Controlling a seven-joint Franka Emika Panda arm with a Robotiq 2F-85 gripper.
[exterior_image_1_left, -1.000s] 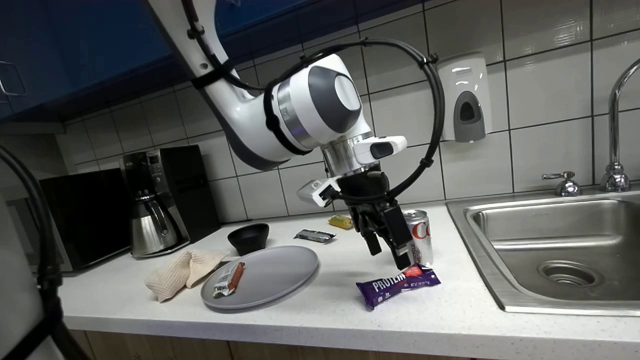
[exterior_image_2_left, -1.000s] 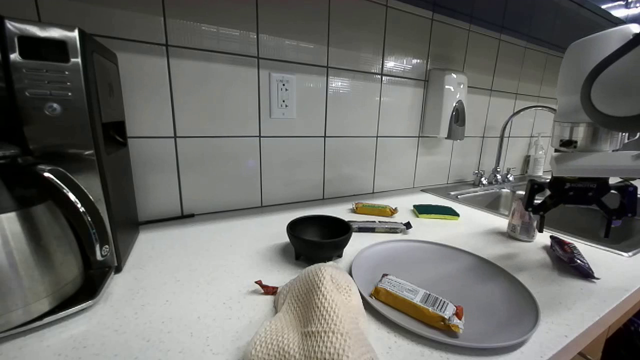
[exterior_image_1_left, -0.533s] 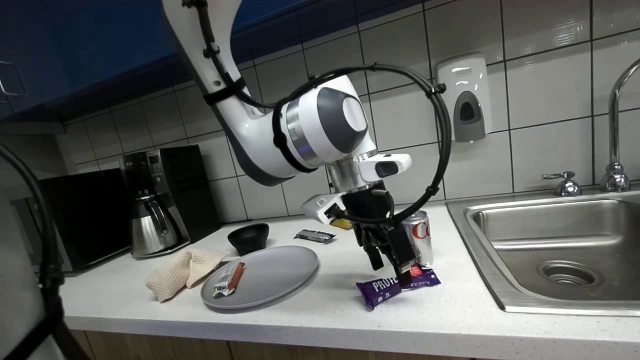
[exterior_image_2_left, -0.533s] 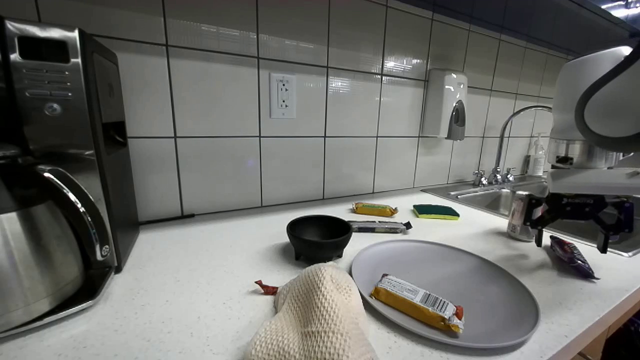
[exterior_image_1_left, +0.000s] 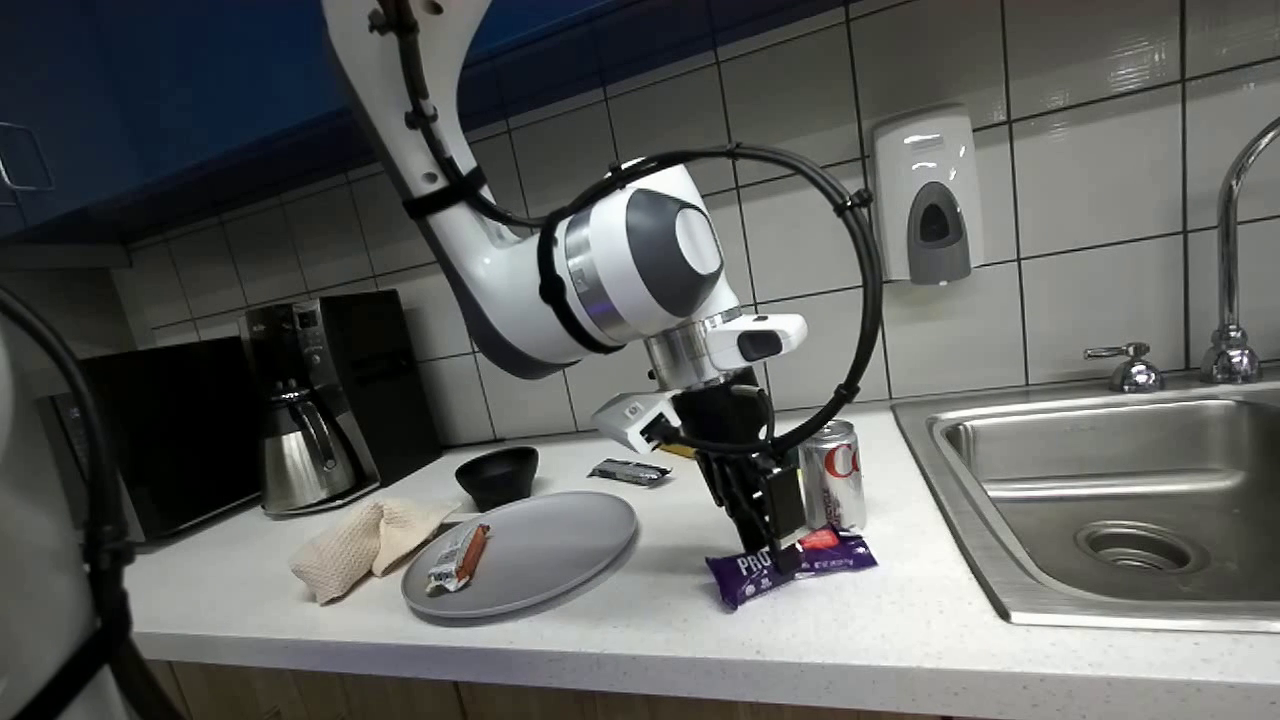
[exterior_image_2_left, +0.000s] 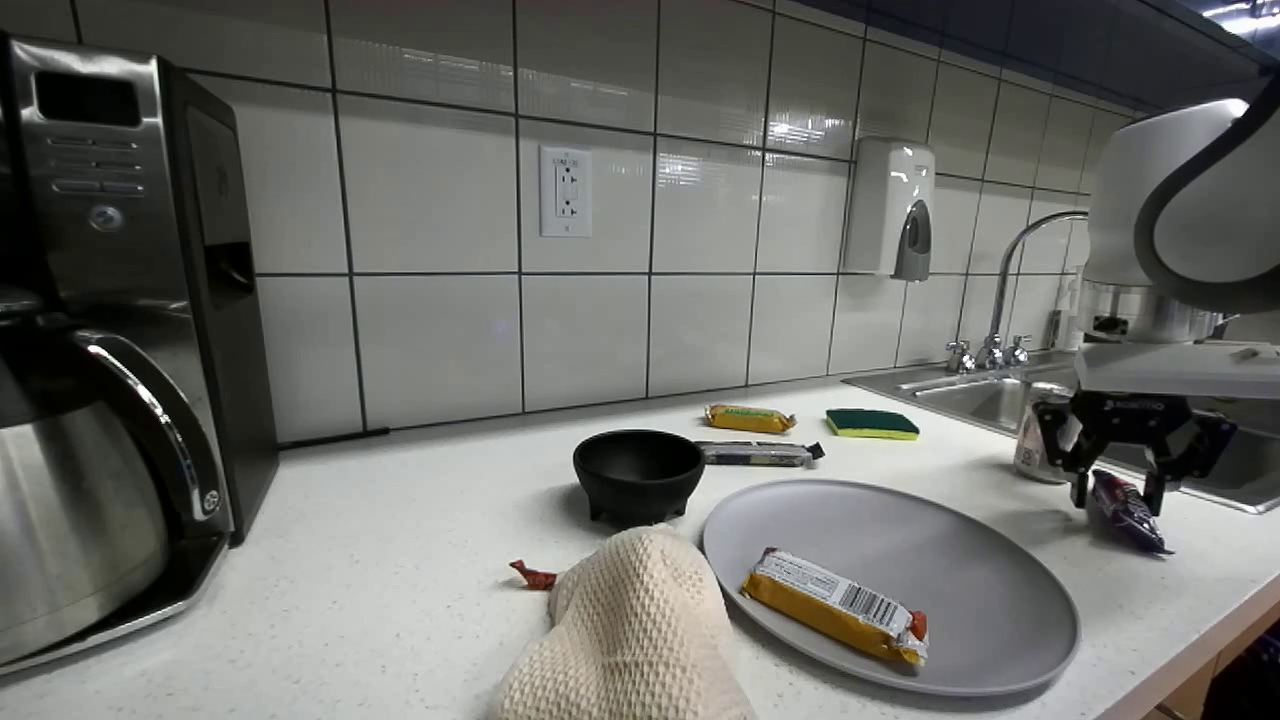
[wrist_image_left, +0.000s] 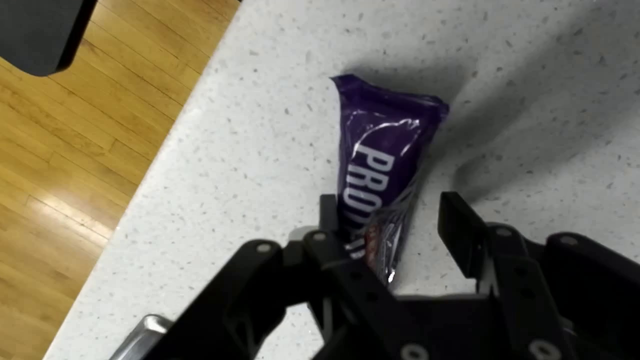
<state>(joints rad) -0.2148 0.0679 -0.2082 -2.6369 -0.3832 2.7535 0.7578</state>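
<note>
One hand (wrist_image_left: 392, 225): black, pointing down, its two fingers (wrist_image_left: 457, 235) standing apart, low over the speckled white surface (wrist_image_left: 260, 125).
Purple bar (wrist_image_left: 377, 145): beneath the hand, in the gap between its fingers, lying on the surface; white "PRO" reads on the end that juts clear, other end hidden under the hand in the wrist view.
Fingers: one finger (wrist_image_left: 328, 210) right at the bar's edge, contact hard to tell; the other off it, a strip of surface showing between.
Can (exterior_image_1_left: 835, 480): silver with red lettering, upright, near the hand on the side toward the tiled wall (exterior_image_2_left: 435, 340).
Sink (exterior_image_1_left: 988, 540): steel, past the hand, on the side away from the plate (exterior_image_2_left: 980, 570).
Plate: grey, round, across the hand from the sink, orange-and-white bar (exterior_image_2_left: 830, 605) lying on it.
Cloth (exterior_image_2_left: 640, 620): beige, bunched, farther from the hand than the plate.
Black bowl (exterior_image_2_left: 640, 490): also farther off than the plate, nearer the wall.
Silver-wrapped bar (exterior_image_2_left: 755, 454): well apart from the hand, wallward, near the bowl.
Yellow-wrapped bar (exterior_image_2_left: 750, 418): well apart from the hand, close to the wall.
Sponge (exterior_image_2_left: 872, 424): green and yellow, likewise toward the wall from the hand.
Coffee maker (exterior_image_1_left: 375, 390): past the cloth, well away from the hand.
</note>
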